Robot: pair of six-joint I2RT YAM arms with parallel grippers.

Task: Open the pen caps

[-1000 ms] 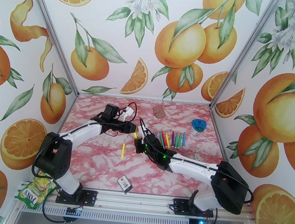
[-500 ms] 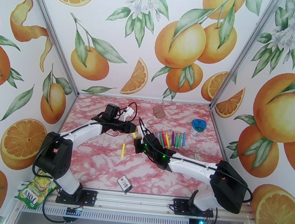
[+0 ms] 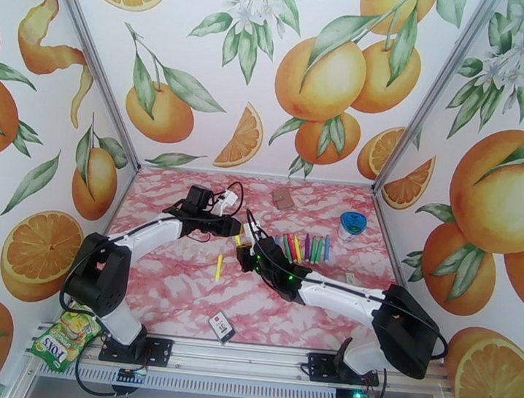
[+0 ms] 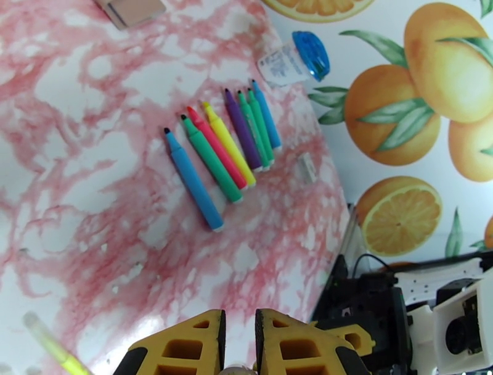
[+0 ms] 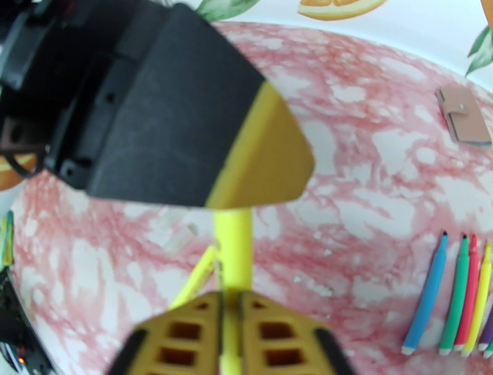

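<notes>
A yellow pen (image 5: 233, 247) stands between my two grippers above the middle of the table. My right gripper (image 5: 229, 327) is shut on its lower part. Its upper end, with any pen cap, is hidden inside my left gripper (image 3: 240, 234), whose fingers (image 4: 185, 345) stand almost together, shut on that end. In the top view my right gripper (image 3: 243, 251) sits just below and right of the left one. A second yellow pen (image 3: 219, 267) lies on the table left of them. A row of coloured markers (image 4: 228, 154) lies to the right with bare tips showing.
A blue-lidded container (image 3: 350, 224) stands at the right edge, behind the marker row. A brown wallet (image 3: 283, 198) lies at the back. There is a small white piece (image 3: 350, 278) at the right and a black-and-white card (image 3: 222, 327) near the front edge. A snack bag (image 3: 67, 336) hangs off the front left.
My left gripper has closed its fingers on the upper end of the yellow pen and stayed almost in place. The right arm has barely moved.
</notes>
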